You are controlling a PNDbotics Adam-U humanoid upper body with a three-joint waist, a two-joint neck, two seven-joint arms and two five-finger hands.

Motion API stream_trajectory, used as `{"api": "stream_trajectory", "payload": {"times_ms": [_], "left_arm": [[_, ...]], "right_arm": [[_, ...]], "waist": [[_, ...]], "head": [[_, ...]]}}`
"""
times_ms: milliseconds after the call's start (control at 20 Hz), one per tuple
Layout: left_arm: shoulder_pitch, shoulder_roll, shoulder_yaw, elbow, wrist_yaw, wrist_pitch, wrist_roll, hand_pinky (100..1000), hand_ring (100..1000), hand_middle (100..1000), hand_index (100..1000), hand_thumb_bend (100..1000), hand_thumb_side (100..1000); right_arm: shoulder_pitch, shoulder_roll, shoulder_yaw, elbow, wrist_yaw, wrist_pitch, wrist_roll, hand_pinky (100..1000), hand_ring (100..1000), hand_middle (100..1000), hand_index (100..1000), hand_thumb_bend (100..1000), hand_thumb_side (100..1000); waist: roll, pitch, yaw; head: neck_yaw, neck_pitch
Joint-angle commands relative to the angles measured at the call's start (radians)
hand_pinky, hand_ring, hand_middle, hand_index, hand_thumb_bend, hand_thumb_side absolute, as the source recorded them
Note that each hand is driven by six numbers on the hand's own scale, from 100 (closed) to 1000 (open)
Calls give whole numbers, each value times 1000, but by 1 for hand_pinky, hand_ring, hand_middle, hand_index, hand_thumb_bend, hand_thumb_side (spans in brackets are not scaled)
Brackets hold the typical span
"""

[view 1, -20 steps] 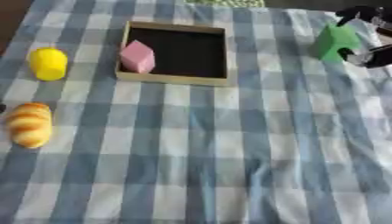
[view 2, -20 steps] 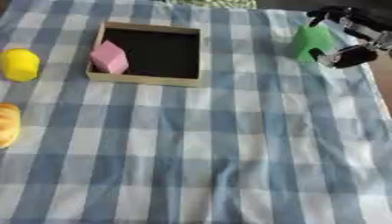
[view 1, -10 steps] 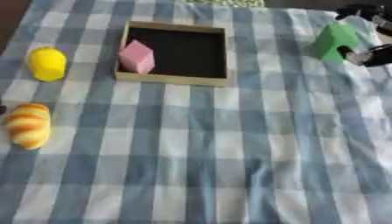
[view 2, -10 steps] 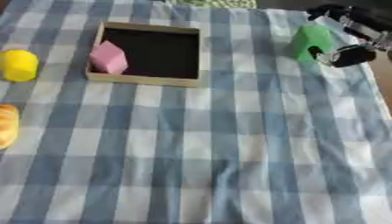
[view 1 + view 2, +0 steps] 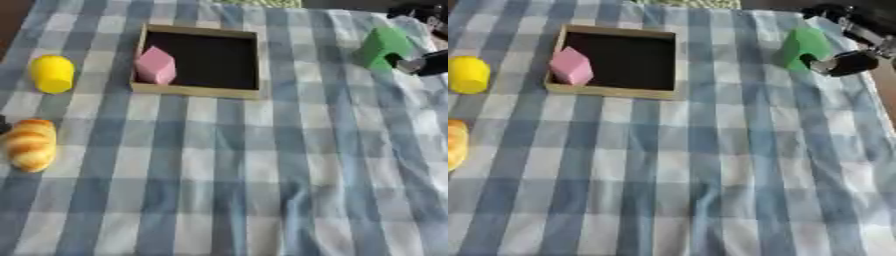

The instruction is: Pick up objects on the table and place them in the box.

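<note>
At the frame's upper right, the right hand (image 5: 846, 47) is open beside the green block (image 5: 801, 46), seemingly light and rigid, best pinched across its flat sides.

Checked tablecloth (image 5: 262, 165) — wooden box (image 5: 199, 90), yellow object (image 5: 52, 73), bread roll (image 5: 31, 143), green block (image 5: 802, 46)

Soft, even light falls across the checked cloth (image 5: 262, 165), with no glare. Everything looks blurred, edges smeared. Only faint shadows show, the darkest inside the box (image 5: 199, 60). The upper corners fall darker.
</note>
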Motion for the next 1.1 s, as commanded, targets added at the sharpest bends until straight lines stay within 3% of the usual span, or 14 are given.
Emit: {"api": "stream_trajectory", "payload": {"times_ms": [50,850,1100], "left_arm": [[-8,12,1,-13,-4,-1,-5,1000,855,796,838,100,553],[-12,10,-5,-8,-8,-1,-13,1000,859,798,839,100,558],[-14,9,-6,-8,-9,-1,-16,1000,860,799,839,100,558]], "right_arm": [[-22,-33,-15,14,20,0,-15,1000,1000,879,1000,235,446],[-63,-24,-32,87,63,13,-34,1000,1000,865,1000,196,455],[-68,-23,-34,99,80,14,-31,1000,1000,909,1000,211,480]], "waist": [[-6,-4,-1],[-6,9,9],[-6,12,11]], "head": [[-4,-16],[-7,-35],[-6,-37]]}}
